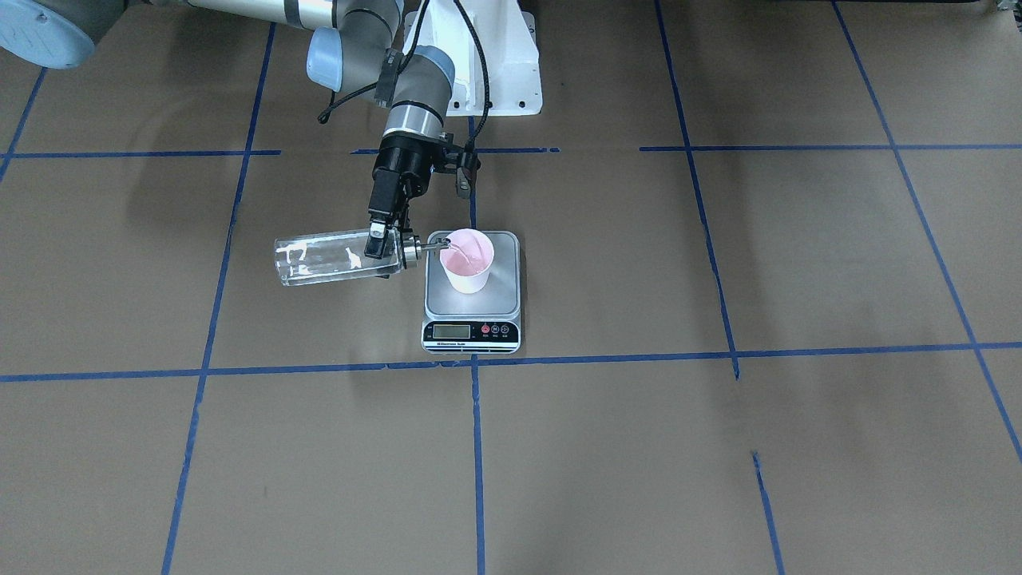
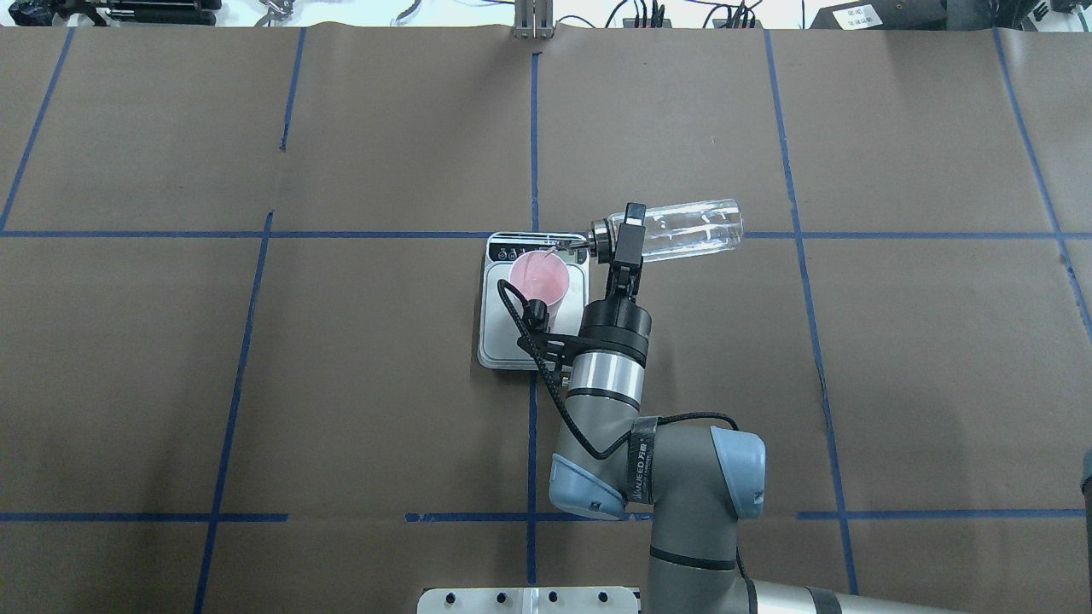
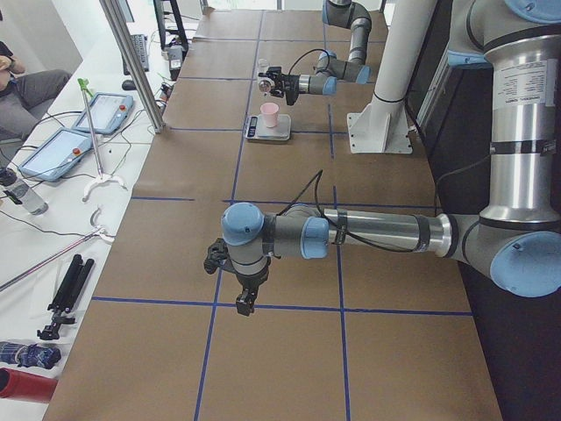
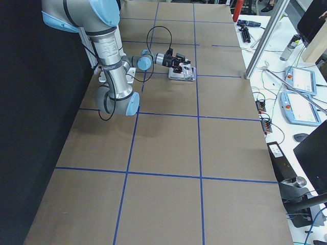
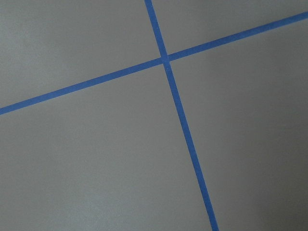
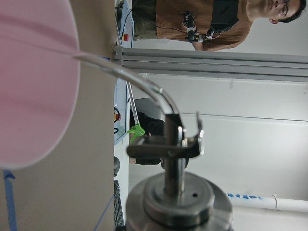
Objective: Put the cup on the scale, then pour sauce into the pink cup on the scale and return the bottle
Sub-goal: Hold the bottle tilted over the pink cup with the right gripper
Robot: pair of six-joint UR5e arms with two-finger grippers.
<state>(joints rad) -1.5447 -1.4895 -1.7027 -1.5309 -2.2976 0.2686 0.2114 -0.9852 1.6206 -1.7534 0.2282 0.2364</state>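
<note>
The pink cup (image 1: 469, 259) stands upright on the scale's (image 1: 471, 307) silver platform, near its back. My right gripper (image 1: 377, 242) is shut on the clear glass bottle (image 1: 327, 257) near its neck and holds it level on its side beside the scale. The silver pourer (image 1: 427, 248) points into the cup's mouth. In the right wrist view the curved spout (image 6: 159, 96) reaches the cup's rim (image 6: 33, 82). Little liquid shows in the bottle (image 2: 691, 228). My left gripper (image 3: 247, 303) hangs low over bare table far from the scale; I cannot tell whether it is open.
The brown table cover has a grid of blue tape lines (image 1: 475, 447). The robot's white base (image 1: 495, 64) stands behind the scale. Tablets (image 3: 61, 149) and stands lie on the operators' bench beyond the table edge.
</note>
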